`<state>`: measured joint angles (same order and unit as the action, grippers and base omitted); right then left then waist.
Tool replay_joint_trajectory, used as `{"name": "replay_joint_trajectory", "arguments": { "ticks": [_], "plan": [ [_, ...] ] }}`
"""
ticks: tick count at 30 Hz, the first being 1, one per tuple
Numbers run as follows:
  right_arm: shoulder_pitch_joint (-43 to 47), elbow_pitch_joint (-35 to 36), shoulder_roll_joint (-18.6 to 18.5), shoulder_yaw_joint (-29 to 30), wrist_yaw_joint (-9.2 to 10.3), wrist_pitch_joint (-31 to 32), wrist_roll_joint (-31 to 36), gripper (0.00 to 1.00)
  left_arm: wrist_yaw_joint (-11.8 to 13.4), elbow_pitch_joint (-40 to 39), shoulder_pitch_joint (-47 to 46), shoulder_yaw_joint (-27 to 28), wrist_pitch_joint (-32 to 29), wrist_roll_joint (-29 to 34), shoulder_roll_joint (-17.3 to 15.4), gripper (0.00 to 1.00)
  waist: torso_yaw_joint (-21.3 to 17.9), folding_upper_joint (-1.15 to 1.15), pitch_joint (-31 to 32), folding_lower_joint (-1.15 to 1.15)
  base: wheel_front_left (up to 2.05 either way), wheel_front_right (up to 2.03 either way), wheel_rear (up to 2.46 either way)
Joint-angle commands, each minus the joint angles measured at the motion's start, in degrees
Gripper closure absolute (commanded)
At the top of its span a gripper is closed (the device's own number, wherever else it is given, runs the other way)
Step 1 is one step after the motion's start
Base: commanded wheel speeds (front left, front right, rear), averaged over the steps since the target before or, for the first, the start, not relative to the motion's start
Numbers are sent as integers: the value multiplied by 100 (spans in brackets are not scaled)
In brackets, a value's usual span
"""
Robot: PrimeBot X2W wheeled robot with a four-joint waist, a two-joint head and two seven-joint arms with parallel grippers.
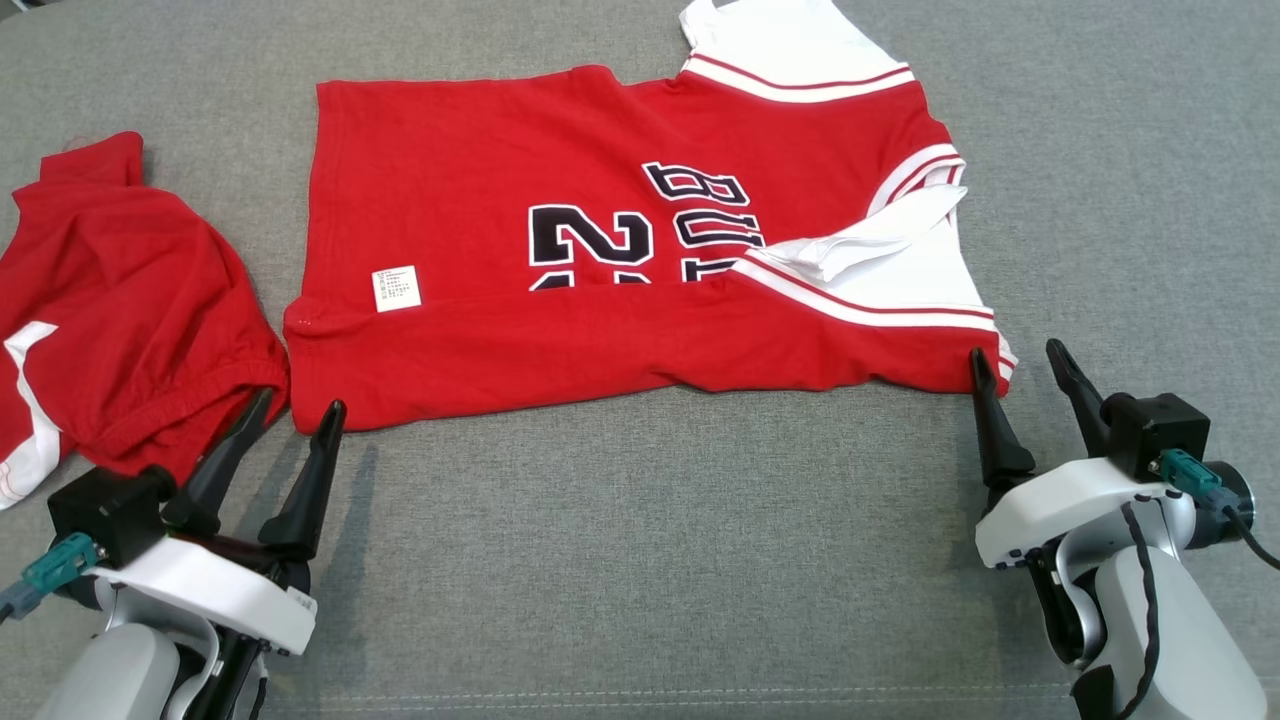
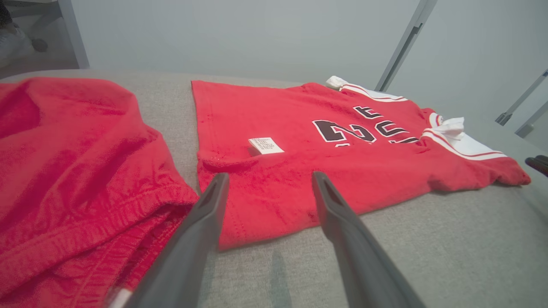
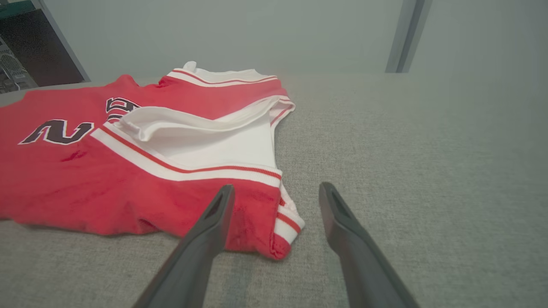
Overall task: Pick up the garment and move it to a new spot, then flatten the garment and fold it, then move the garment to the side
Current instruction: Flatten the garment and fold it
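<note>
- Fingers point(image 1: 310, 470) of the left gripper point(image 1: 300, 400) are long, dark and tapered. They stand spread wide and hold nothing, with their tips at the near left corner of the red jersey point(image 1: 470, 200).
- The right gripper point(image 1: 1015, 350) is just as wide apart and empty. One finger is over the jersey's near right corner and the other over bare cloth.
- The jersey lies flat across the middle of the grey woven surface point(image 1: 640, 560), its near long edge folded over the front.
- Its soft red knit carries black, white-edged numerals and letters, partly hidden by the fold.
- White shoulder panels with thin red stripes sit at its right end, and one is rumpled.
- A small white care label point(image 1: 396, 288) sits near the hem.
- Crumpled red shorts point(image 1: 120, 300) with a gathered elastic band lie by the left side, just beside the jersey.
</note>
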<state>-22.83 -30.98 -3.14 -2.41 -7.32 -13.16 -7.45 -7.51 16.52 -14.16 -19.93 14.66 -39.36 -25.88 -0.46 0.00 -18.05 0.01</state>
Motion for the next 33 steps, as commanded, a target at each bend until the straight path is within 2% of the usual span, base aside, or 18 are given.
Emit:
{"name": "replay_joint_trajectory", "arguments": {
  "ticks": [1, 8, 15, 19, 20, 21, 24, 25, 27, 33],
  "plan": [
    [27, 80, 26, -128, -17, -92, -51, 0, 2, -115, -54, 225, 34, 23, -215, 0, 9, 0, -2, 0, 0, 0, 0],
    [-38, -271, 26, -153, -17, -158, -259, 0, 2, -154, 22, 219, 34, 1, -229, 0, 90, 0, -110, 0, 0, 0, 0],
    [-62, -384, 26, -199, -17, -181, -1020, 0, 2, -192, 29, 207, 34, -9, -267, 0, 163, 0, -166, 0, 0, 0, 0],
    [-46, -330, 26, -341, -17, -183, -1191, 2, 2, -165, 49, 210, 34, -3, -271, 0, 165, 0, -164, 0, 0, 0, 0],
    [-48, -322, 26, -371, -17, -183, -1223, 16, 2, -156, 51, 209, 34, -1, -270, 0, 165, 0, -163, 0, 0, 0, 0],
    [-48, -316, 26, -391, -17, -183, -1241, 46, 2, -147, 52, 206, 34, 0, -268, 0, 164, 0, -160, -1, 0, 0, 0],
    [-50, -254, 26, -388, -17, -183, -1272, 76, 2, -127, 54, 185, 34, 1, -263, 0, 158, 0, -147, -1, 0, 0, 0],
    [-44, -241, 26, -379, -17, -183, -1274, 82, 2, -123, 53, 176, 34, 0, -261, 0, 157, 0, -145, -1, 0, 0, 0],
    [-39, -199, 26, -349, -17, -183, -1260, 100, 2, -112, 50, 148, 34, -4, -266, 0, 152, 0, -142, -1, 0, 0, 0],
    [-4, -46, 26, -234, -17, -184, -1202, 100, 2, 82, 19, 115, 34, -290, -287, 0, 106, 0, -205, -1, 0, 0, 0]
  ]
}}
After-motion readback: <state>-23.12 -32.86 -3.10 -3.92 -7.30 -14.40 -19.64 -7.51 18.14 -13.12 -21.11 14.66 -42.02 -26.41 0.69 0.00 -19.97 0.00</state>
